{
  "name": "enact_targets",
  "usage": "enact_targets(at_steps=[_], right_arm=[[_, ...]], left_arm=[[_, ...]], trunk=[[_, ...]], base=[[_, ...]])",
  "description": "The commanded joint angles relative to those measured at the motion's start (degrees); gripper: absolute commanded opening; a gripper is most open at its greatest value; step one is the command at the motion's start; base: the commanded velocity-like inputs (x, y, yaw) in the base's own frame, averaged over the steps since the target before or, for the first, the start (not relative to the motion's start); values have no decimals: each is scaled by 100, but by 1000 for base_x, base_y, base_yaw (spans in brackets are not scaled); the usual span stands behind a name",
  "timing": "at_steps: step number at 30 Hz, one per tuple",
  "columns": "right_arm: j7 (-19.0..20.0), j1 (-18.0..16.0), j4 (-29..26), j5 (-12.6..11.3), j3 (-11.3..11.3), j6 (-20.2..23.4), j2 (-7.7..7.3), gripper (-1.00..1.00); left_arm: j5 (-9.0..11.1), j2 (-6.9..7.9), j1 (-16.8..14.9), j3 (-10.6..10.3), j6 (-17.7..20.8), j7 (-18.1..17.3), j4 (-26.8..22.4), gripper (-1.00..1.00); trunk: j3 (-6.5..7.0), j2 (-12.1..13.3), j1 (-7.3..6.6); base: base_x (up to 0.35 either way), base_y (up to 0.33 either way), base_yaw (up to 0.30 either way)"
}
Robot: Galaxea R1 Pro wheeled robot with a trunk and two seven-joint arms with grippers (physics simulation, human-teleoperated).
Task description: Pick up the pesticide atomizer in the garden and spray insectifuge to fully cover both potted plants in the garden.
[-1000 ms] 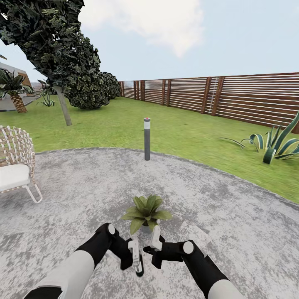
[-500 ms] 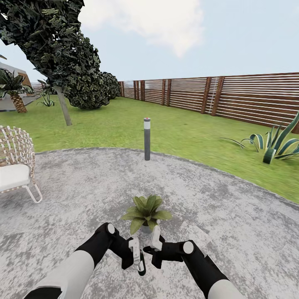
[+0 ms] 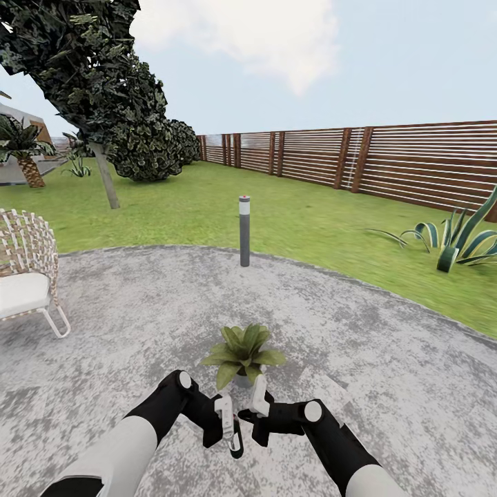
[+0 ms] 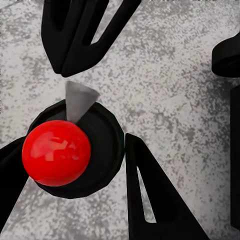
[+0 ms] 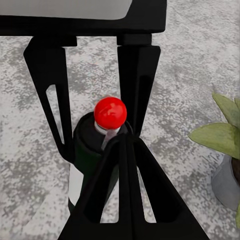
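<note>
Wrist views reveal pesticide atomizer (image 4: pixel 75 150) pinched by left end effector (image 4: pixel 70 165); right end effector (image 5: pixel 127 145) pressed together

Bottle: dark green-black spray bottle with red ball top (image 5: pixel 102 145), frame centre.
Fingers: black gripper fingers (image 5: pixel 47 90) flank it, seemingly the other arm's.
Plant: green-leaved potted plant (image 5: pixel 222 137), right edge.

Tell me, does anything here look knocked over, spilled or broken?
Nothing stands out. The potted plant stands upright on the patio, its leaves clean, and the pesticide atomizer sits upright between the left gripper's fingers.
</note>
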Motion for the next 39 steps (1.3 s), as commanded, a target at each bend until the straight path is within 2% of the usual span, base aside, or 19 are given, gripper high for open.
enact_targets(at_steps=[1,10,18,39], right_arm=[[4,-2,-6,56,-7,-34,2,-100],[4,-2,-6,56,-7,-34,2,-100],[4,-2,-6,56,-7,-34,2,-100],[4,-2,-7,56,-7,-34,2,-100]], left_arm=[[-37,-4,-2,18,-18,-20,-8,-100],[-35,-13,-2,27,-18,-20,-9,-100],[96,-16,-2,27,-26,-20,-6,-100],[115,-56,-2,35,-35,-20,0,-100]], trunk=[[-6,-2,-1],[-6,-2,-1],[-6,-2,-1],[-6,-2,-1]], base=[[0,0,0],[0,0,0],[0,0,0],[0,0,0]])
